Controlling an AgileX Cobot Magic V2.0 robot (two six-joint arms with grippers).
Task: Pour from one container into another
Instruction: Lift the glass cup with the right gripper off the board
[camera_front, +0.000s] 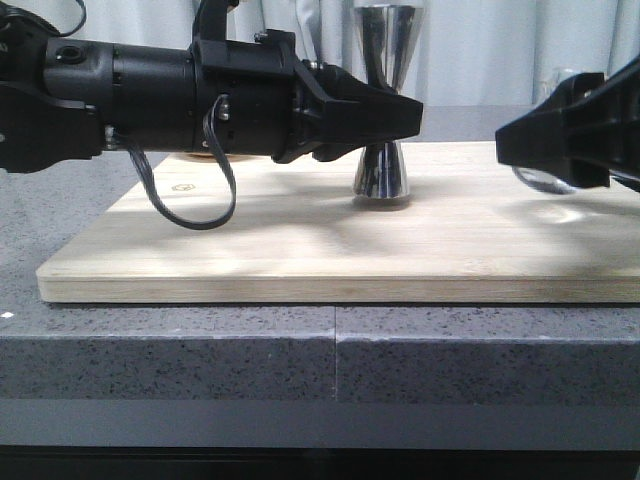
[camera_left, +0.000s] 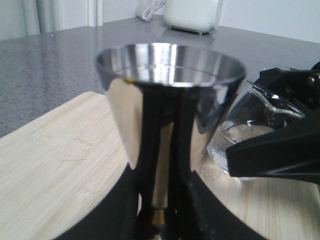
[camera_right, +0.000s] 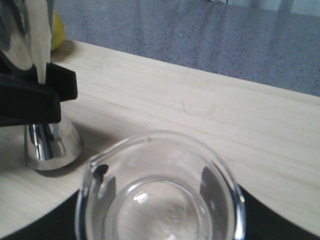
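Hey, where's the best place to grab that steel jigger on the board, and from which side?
Grip the jigger at its narrow waist, coming in level from the robot's left. The two cones flare out above and below, so the pincer fingers would likely not slip up or down. The left pincer is already at that height.

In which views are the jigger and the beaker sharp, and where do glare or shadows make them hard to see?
Front view: the jigger base is fairly sharp with bright highlights, its cup pale against the curtain; soft shadows fall on the board. Left wrist view: the jigger fills the frame, slightly blurred, with strong reflections; the beaker behind is soft. Right wrist view: the beaker rim is close and blurred, its glass faint against the wood.
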